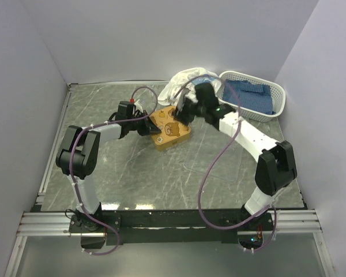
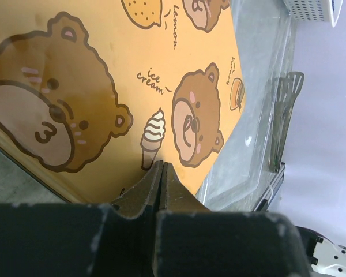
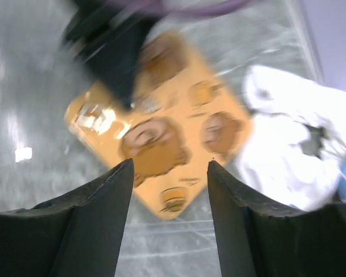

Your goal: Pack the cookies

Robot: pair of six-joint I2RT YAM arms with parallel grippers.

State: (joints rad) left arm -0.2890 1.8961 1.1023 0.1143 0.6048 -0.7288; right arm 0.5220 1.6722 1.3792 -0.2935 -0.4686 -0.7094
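Orange tin (image 1: 170, 131) is sitting between L gripper (image 1: 147, 126) and R gripper (image 1: 181, 112) in top view. L wrist: jaws are pressing closed at lid (image 2: 104, 86) edge, print reading "lemon", "ice cream". R wrist: jaws are gaping above tin; cookies hidden.

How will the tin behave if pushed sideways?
Tin looks rigid, low and square, so it probably won't tip or roll. Its glossy lid shows glare, so a grip may slip. On the smooth table it will likely slide, perhaps rotating if pushed off-centre.
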